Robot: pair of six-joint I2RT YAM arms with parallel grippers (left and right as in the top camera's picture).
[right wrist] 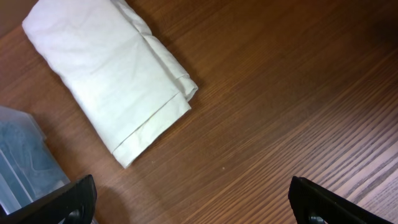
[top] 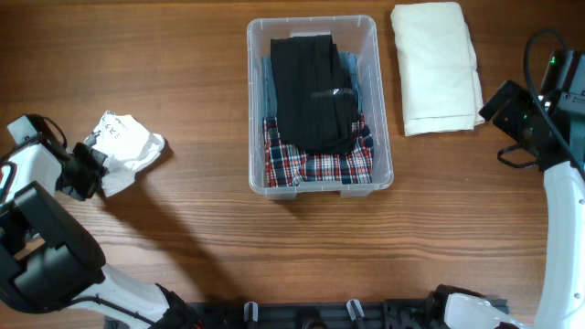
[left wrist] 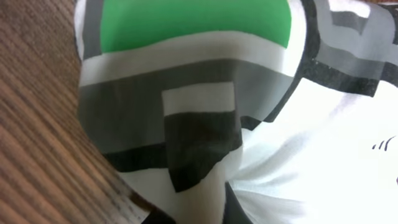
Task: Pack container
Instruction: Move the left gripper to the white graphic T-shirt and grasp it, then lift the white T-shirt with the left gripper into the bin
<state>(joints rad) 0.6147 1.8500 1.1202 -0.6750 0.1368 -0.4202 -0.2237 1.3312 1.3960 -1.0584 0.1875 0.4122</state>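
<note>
The clear container (top: pixel 257 100) stands at the table's middle back. It holds a folded black garment (top: pixel 311 91) on top of a red plaid one (top: pixel 315 164) and a blue denim one (top: pixel 271 82). My left gripper (top: pixel 89 163) at the far left is shut on a white printed garment (top: pixel 130 144) that lies on the wood. In the left wrist view this garment (left wrist: pixel 205 106) fills the frame with green, grey and black blocks. My right gripper (top: pixel 501 108) is open and empty above bare wood (right wrist: pixel 199 202), just right of a folded cream cloth (top: pixel 434 64).
The cream cloth (right wrist: pixel 109 74) lies right of the container, whose corner (right wrist: pixel 25 168) shows in the right wrist view. Dark arm bases stand along the table's front edge (top: pixel 366 315).
</note>
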